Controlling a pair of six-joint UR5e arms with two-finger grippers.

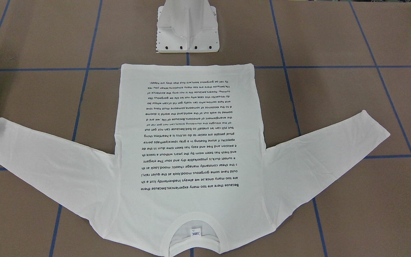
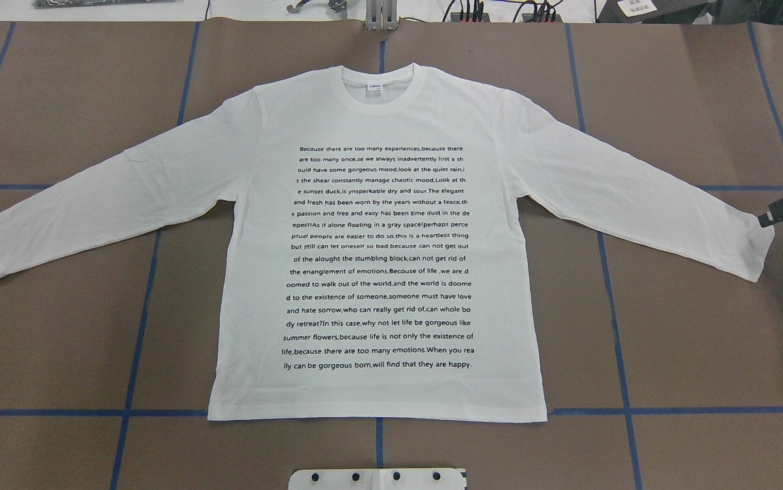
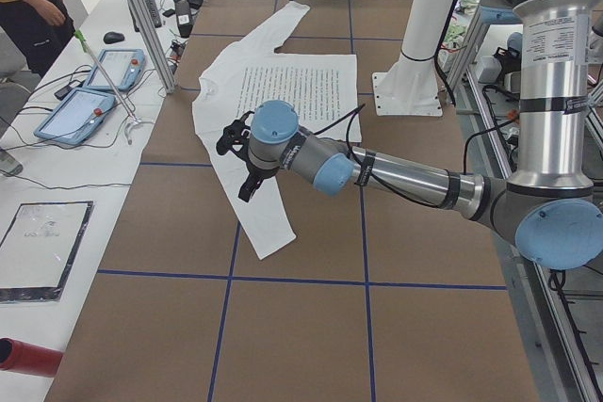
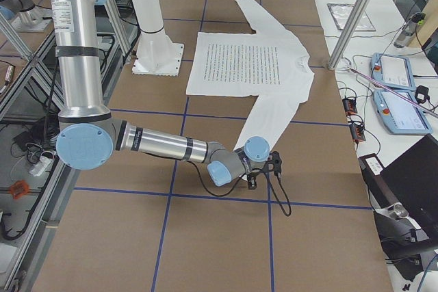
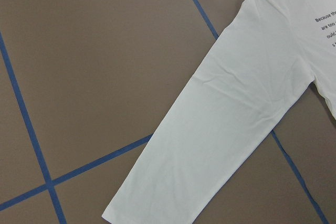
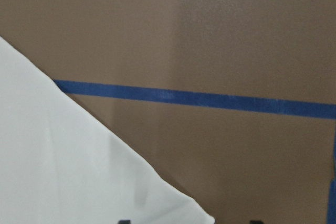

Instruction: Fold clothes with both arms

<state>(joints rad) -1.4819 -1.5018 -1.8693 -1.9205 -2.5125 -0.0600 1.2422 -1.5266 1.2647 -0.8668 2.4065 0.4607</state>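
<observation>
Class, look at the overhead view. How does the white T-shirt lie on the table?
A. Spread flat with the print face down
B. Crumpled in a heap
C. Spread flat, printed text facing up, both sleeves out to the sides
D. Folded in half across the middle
C: the T-shirt lies spread flat, its block of black text is readable from above, and its sleeves stretch out to either side.
</observation>
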